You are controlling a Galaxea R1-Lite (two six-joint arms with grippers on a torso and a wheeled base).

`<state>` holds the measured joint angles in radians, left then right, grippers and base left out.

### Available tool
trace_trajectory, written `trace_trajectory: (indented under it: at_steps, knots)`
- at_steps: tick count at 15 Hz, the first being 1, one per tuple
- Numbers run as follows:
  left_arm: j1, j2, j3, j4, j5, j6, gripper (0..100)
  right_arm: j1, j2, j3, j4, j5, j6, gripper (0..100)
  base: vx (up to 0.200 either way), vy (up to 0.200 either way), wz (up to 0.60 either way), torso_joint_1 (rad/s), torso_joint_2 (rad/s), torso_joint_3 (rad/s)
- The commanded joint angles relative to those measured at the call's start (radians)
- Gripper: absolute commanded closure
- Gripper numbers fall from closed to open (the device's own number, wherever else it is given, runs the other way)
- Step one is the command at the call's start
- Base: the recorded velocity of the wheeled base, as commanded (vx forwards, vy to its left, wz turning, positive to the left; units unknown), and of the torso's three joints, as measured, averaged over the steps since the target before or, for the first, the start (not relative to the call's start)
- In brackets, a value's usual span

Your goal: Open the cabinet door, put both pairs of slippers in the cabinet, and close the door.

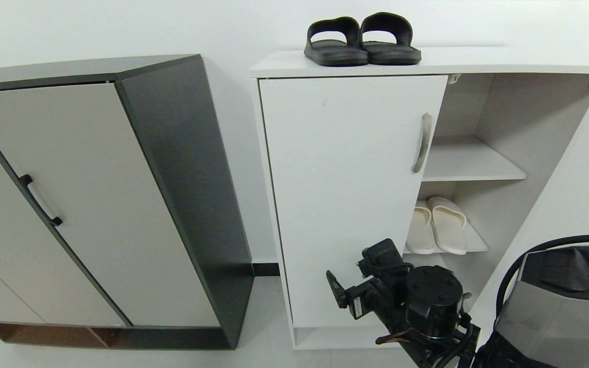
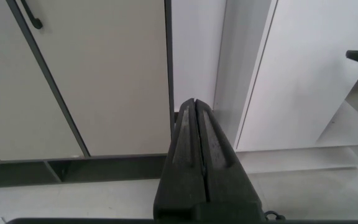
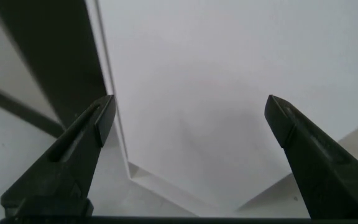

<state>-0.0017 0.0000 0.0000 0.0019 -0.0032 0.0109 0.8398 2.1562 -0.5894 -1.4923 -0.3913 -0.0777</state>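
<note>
Your right gripper [image 3: 188,111] is hanging low before the white cabinet [image 1: 284,64], facing its closed left door [image 1: 345,194], and the jaws are standing wide apart with nothing between them. Your left gripper [image 2: 194,106] is pointing at the gap between the dark cabinet [image 1: 187,194] and the white one, jaws pressed together and empty. You are seeing the right door [image 1: 586,179] swung open. The white slippers [image 1: 437,225] are sitting on the lower shelf [image 1: 476,241] inside, and the black slippers [image 1: 362,41] are resting on the cabinet's top.
</note>
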Motion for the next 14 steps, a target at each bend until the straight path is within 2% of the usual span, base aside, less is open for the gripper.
trace_trajectory:
  at_steps: [1, 4, 7, 14]
  knots:
    - [0.0, 0.002, 0.0, 0.0, 0.0, 0.0, 100, 0.001, 0.005, 0.003, -0.002, 0.0, -0.001, 0, 0.0, 0.0, 0.0, 0.002, -0.22, -0.237]
    - [0.0, 0.0, 0.0, 0.0, 0.0, -0.002, 100, 0.001, 0.005, 0.006, 0.0, 0.002, -0.001, 0, 0.0, 0.0, 0.0, 0.02, -0.24, -0.338]
    - [0.0, 0.002, 0.0, 0.0, 0.0, -0.002, 100, -0.001, 0.005, 0.005, 0.0, 0.002, -0.001, 0, 0.0, 0.0, 0.0, 0.048, -0.54, -0.354]
    - [0.0, 0.0, 0.0, 0.0, 0.0, -0.002, 100, -0.001, 0.005, 0.006, 0.0, 0.002, -0.001, 0, 0.0, 0.0, 0.0, 0.127, -0.46, -0.335]
